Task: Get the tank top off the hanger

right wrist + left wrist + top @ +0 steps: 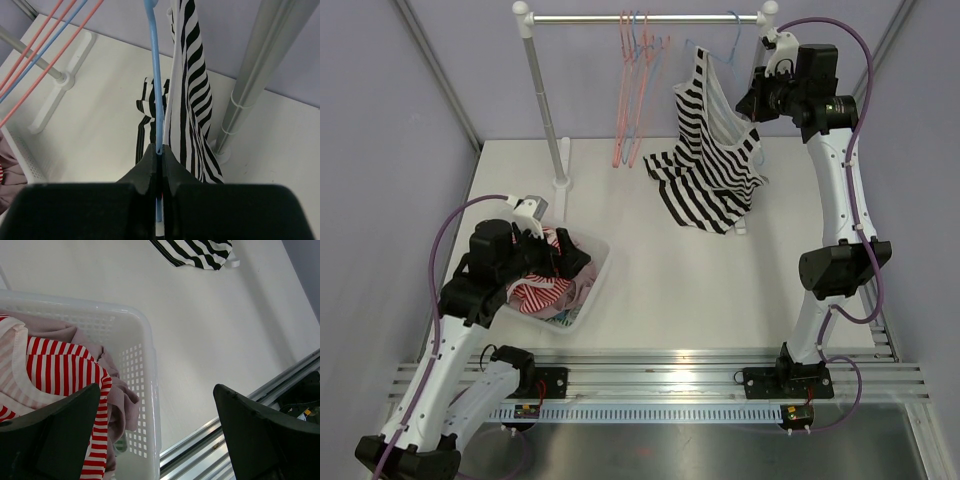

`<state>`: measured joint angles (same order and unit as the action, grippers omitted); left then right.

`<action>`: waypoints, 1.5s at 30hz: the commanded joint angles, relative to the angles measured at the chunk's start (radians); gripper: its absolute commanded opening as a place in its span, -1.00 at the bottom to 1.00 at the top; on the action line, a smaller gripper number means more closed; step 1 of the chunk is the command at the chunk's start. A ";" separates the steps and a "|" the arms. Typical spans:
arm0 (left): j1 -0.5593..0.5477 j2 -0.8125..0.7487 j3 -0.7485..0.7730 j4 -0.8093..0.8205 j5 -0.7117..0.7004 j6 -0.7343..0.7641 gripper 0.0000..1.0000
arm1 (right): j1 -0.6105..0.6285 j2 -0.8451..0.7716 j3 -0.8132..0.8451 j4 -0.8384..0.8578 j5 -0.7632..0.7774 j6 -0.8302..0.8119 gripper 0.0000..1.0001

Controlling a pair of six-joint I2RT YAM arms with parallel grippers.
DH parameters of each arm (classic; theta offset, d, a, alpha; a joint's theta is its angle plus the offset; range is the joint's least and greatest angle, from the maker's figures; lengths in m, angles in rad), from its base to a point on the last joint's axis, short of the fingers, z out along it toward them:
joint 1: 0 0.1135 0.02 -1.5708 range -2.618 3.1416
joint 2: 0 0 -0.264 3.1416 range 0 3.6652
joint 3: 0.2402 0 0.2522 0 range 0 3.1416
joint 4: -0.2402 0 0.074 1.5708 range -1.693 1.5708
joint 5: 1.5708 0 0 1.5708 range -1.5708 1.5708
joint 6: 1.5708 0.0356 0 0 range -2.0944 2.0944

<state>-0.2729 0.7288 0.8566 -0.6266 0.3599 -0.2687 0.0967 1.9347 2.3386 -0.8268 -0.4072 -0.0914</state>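
While the white table [660, 300] carries the clothes rack [640, 18] along its far edge, the striped tank top [715, 150] hangs near the rack's right post on a blue hanger [156, 75], its hem pooled on the tabletop. A white basket [598, 272] of laundry sits at the near left. The right gripper [159, 160] is pinched onto the hanger's thin arm just beside the strap; the left gripper [156, 405] is spread wide above the basket, holding nothing. Such a slim arm could twist or slip in the jaws, and a careless pull might drag the hanger off the rail with the strap snagged.
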 commanded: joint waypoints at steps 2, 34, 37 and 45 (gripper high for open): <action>-0.003 -0.023 -0.005 0.056 0.008 0.008 0.98 | 0.008 -0.039 0.057 0.055 -0.027 0.080 -1.00; -0.577 0.480 0.930 0.014 -0.633 0.141 0.98 | 0.008 -0.758 -0.485 -0.232 -0.120 0.309 -1.00; -0.653 0.559 0.973 0.067 -0.664 0.190 0.98 | 0.008 -0.825 -0.507 -0.291 -0.137 0.305 -1.00; -0.744 0.678 0.940 0.283 -0.608 0.226 0.98 | 0.008 -0.970 -0.547 -0.330 -0.275 0.306 -1.00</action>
<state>-1.0027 1.4048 1.7908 -0.5053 -0.2443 -0.0769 0.0982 1.0061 1.8076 -1.1740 -0.5789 0.1978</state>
